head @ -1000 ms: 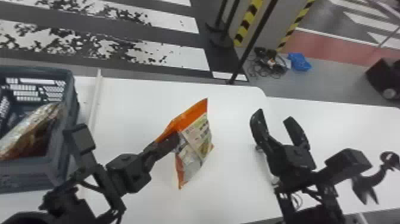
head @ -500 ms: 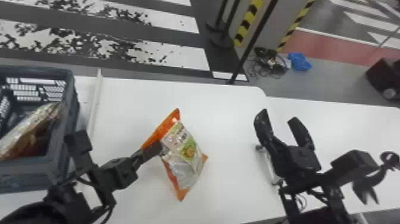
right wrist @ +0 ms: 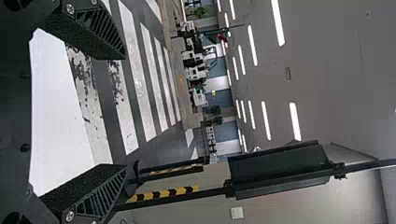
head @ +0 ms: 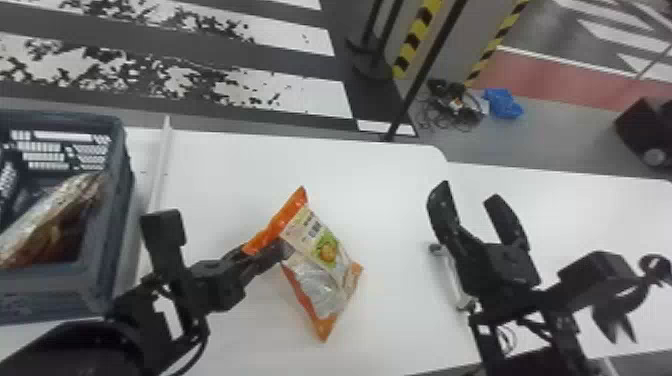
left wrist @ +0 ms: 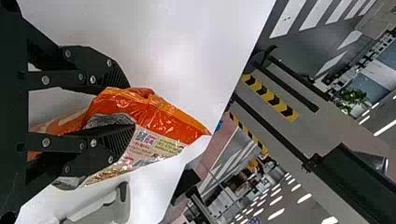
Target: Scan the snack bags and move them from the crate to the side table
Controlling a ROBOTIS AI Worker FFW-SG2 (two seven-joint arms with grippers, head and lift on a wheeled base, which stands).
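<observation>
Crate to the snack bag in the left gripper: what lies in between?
The head view shows a thin white strip beside the crate, then white table; lower down, the left arm spans the stretch to the bag.

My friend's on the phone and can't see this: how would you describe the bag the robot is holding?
Find the white table beside the grey crate. There the robot's left arm has a snack bag pinched between its jaws. Unlike the brown-and-silver bag inside the crate, it has bright orange ends.

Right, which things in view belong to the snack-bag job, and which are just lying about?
Job:
orange-edged snack bag
left gripper holding it
crate
second snack bag inside
white table

Lying about, on the floor:
blue bundle
tangled cables
</observation>
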